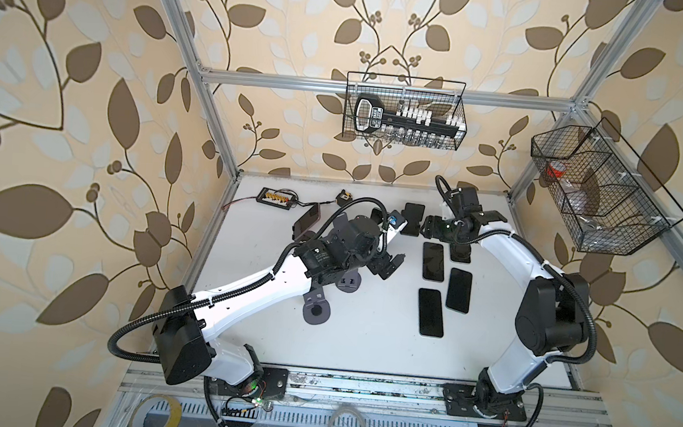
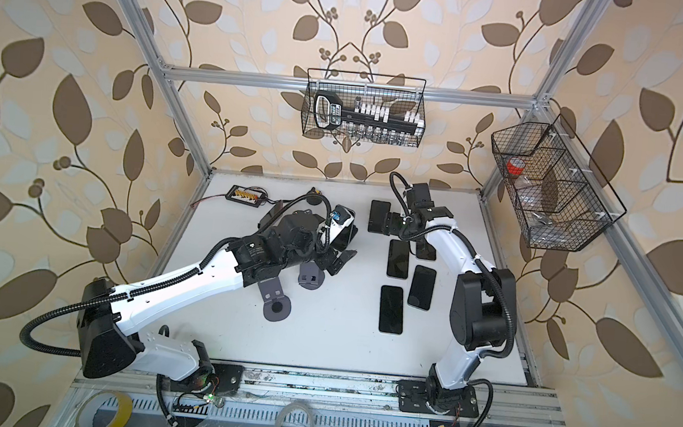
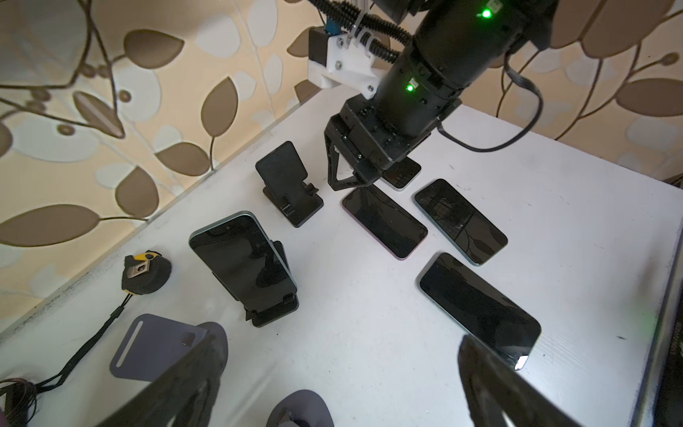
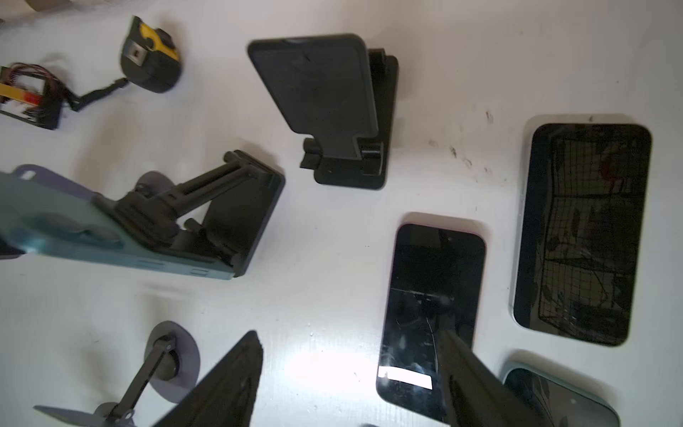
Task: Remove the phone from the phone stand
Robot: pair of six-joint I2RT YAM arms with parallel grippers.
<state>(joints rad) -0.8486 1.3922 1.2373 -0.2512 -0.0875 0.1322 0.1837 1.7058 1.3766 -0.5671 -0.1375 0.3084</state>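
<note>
L gripper: jaws wide, empty, just near of phone, which leans upright on black stand, far centre of table. R gripper: jaws part-open, empty, over far end of flat phone, right of black stand.

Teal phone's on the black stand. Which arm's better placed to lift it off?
Left, probably. The left gripper is wide open, empty, and facing the screen of the teal phone on its black stand. The right gripper hangs low over a flat pink-edged phone, pointing down.
</note>
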